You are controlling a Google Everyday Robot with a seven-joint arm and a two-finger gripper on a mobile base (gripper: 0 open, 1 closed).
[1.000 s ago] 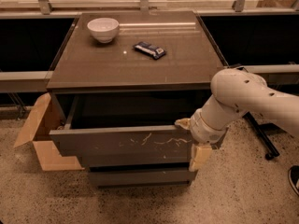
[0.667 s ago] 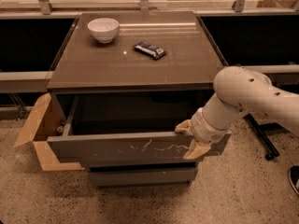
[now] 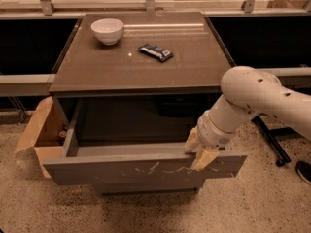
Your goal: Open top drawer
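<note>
Speckled floor (image 3: 272, 203) spreads out below a flat brown surface (image 3: 184, 67). A round white bowl (image 3: 107, 30) sits at 11 o'clock on the surface, and a dark wrapped snack bar (image 3: 155, 52) lies near the middle. The wide grey-brown top drawer (image 3: 112, 171), with pale scratch marks, sticks out toward 6 o'clock. It has come out further than a moment ago, so the job looks almost done. The white arm (image 3: 252, 96) holds its gripper (image 3: 198, 153) at the drawer's 3 o'clock end, opening at the top edge. An open tan cardboard box (image 3: 41, 130) stands at 9 o'clock.
</note>
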